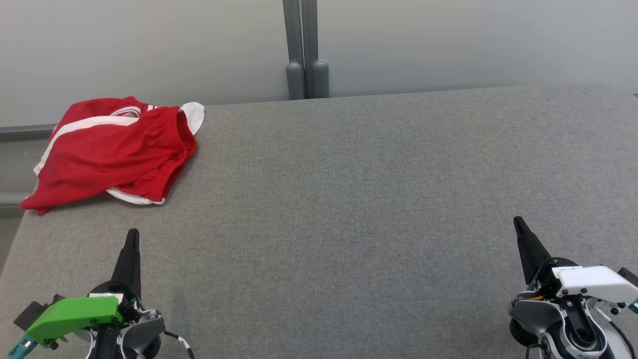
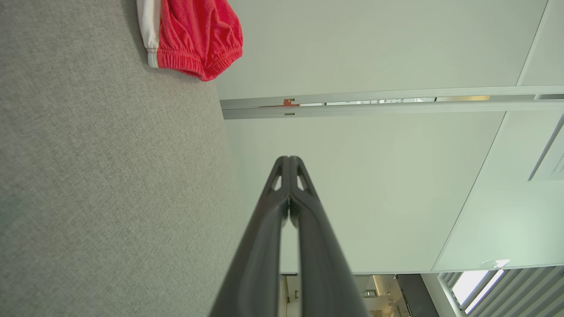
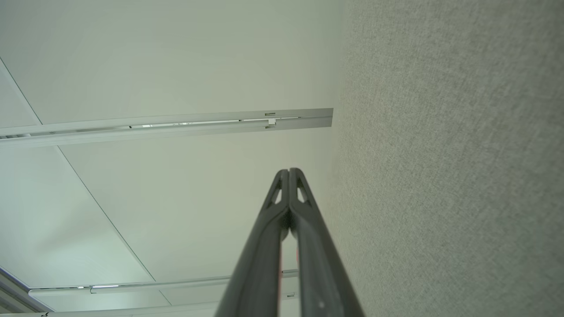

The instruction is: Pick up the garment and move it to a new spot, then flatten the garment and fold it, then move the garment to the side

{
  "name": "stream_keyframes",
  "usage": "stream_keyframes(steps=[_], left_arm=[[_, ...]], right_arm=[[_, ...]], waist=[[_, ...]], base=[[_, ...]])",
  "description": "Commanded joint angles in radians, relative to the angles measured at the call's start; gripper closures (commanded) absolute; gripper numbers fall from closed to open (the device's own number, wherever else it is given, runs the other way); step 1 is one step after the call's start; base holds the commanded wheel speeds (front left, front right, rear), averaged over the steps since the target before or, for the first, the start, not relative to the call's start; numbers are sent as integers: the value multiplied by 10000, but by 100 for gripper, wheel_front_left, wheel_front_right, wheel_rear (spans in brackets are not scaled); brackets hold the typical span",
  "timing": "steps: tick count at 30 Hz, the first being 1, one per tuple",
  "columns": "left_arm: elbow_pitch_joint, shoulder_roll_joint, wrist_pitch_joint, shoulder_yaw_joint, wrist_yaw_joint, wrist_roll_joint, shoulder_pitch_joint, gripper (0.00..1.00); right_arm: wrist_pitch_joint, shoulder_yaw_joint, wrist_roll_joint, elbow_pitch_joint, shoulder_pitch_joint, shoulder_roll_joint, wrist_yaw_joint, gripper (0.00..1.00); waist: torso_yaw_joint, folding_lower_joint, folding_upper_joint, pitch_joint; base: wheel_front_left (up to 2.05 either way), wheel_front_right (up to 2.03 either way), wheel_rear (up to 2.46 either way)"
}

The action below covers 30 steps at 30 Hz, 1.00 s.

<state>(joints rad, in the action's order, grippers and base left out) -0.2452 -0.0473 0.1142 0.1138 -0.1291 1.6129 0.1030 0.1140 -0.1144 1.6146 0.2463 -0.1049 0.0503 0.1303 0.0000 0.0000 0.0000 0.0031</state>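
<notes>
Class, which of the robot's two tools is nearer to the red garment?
Left. The left tool sits just below the red garment in the head view; the right tool is far off at lower right.

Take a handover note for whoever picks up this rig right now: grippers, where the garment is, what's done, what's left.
Left gripper: fingers shut, holding nothing, over the near left of the table.
Right gripper: fingers shut, holding nothing, over the near right.
Garment: red shorts with white trim, crumpled at the table's far left corner, apart from both grippers.
Done: nothing that shows; the garment is not yet picked up.
Left: pick it up, move it to a new spot, flatten, fold, move aside.
</notes>
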Motion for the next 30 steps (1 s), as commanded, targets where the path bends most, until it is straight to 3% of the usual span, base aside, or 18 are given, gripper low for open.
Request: stream_keyframes(steps=[1,30], left_arm=[[0,-61,23,15,-55,-1,131,100],[0,-62,23,15,-56,-1,132,100]], right_arm=[[20,-1,-38,-43,-61,4,8,100],[20,-1,-39,-43,-62,4,8,100]], waist=[[0,0,0,0],[0,0,0,0]], base=[[0,0,0],[0,0,0]])
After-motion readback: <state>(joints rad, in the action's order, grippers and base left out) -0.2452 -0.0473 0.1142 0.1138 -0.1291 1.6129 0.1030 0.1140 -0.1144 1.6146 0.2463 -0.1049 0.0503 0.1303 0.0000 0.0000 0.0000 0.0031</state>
